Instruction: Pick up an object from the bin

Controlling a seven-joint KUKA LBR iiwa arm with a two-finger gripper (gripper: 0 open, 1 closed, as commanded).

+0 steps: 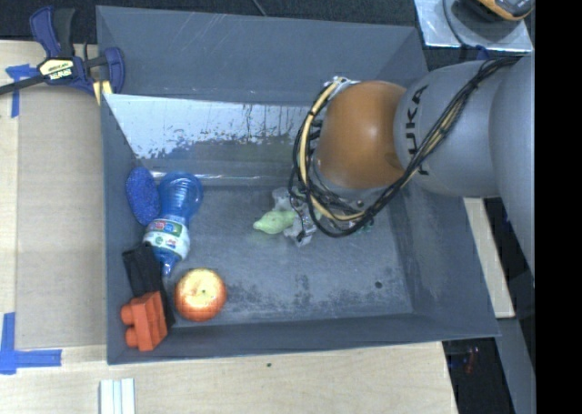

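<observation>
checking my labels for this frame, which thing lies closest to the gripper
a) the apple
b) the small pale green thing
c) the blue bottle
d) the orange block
b: the small pale green thing lies right beside the gripper, while the apple, blue bottle and orange block all sit well off to its left.

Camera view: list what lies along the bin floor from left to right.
Orange-red block → apple → pale green thing → hand. The blue bottle, blue oval thing and black thing overlap the block sideways, so they are left out.
</observation>
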